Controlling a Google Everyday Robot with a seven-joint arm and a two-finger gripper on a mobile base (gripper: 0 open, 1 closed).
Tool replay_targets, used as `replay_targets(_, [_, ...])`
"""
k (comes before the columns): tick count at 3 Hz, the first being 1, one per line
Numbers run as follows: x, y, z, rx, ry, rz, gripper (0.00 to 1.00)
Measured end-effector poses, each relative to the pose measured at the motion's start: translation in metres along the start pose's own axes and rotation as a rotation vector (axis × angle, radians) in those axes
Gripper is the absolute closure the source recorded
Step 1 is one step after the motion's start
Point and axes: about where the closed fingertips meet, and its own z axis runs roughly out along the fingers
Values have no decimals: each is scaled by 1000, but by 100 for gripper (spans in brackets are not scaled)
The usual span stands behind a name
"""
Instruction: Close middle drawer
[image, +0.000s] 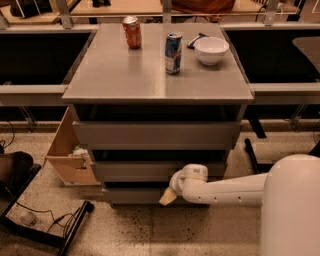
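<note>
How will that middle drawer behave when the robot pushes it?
The middle drawer looks like rigid metal, so it probably slides straight without flexing. Its front is smooth and handleless, so the gripper, just below it near centre, might slip.

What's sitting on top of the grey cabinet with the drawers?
A red can, a blue can and a white bowl. Part of a dark utensil behind the bowl is covered. The gripper is low down, just below the middle drawer.
</note>
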Motion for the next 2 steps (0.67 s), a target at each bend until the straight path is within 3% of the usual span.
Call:
replay_targets(1, [2, 3, -2, 0, 0, 0, 15])
replay_targets(2, [4, 12, -18, -20, 37, -50, 38])
